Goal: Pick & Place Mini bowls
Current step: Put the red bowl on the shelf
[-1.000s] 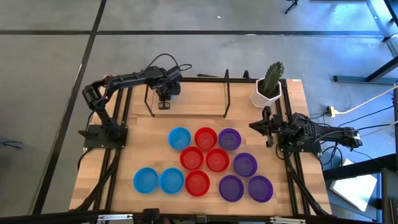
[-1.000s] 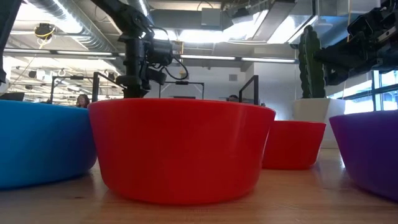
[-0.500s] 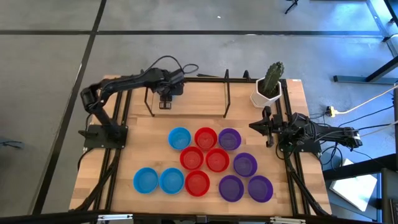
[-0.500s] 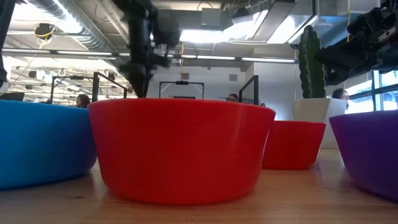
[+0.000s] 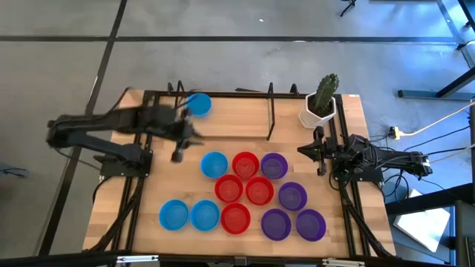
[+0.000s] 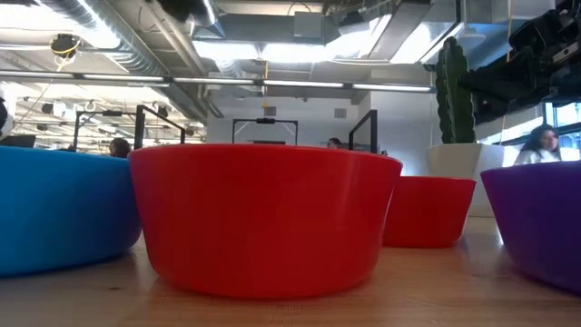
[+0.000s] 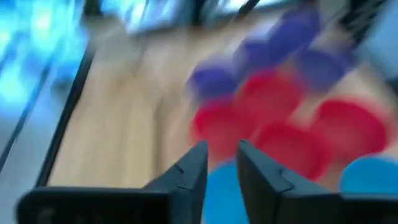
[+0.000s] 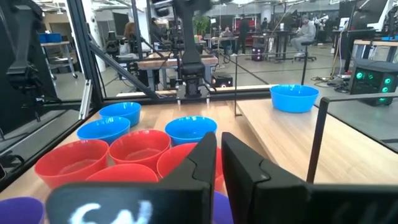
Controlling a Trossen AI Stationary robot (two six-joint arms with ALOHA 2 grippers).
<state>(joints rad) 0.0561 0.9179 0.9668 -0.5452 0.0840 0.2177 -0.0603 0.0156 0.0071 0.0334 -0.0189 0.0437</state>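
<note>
Eleven mini bowls sit close together on the wooden table: blue (image 5: 214, 165), red (image 5: 245, 164) and purple (image 5: 274, 165) in the far row, more red, blue and purple ones nearer. One blue bowl (image 5: 198, 104) stands alone by the far edge, also seen in the right wrist view (image 8: 294, 98). My left gripper (image 5: 178, 154) is blurred, left of the group, open and empty; in its wrist view (image 7: 222, 169) it points over the blue and red bowls. My right gripper (image 5: 306, 150) waits at the table's right side, shut (image 8: 219, 152).
A white pot with a green cactus (image 5: 320, 104) stands at the far right corner. A black metal frame (image 5: 223, 115) crosses the far part of the table. Bare wood lies left of the bowl group. In the low view a red bowl (image 6: 263, 218) fills the foreground.
My left arm has swung fast from the far edge by the black frame toward the table's near left, and has left the low view. The blue bowl it stood over now shows alone at the far edge. The right arm has kept still.
</note>
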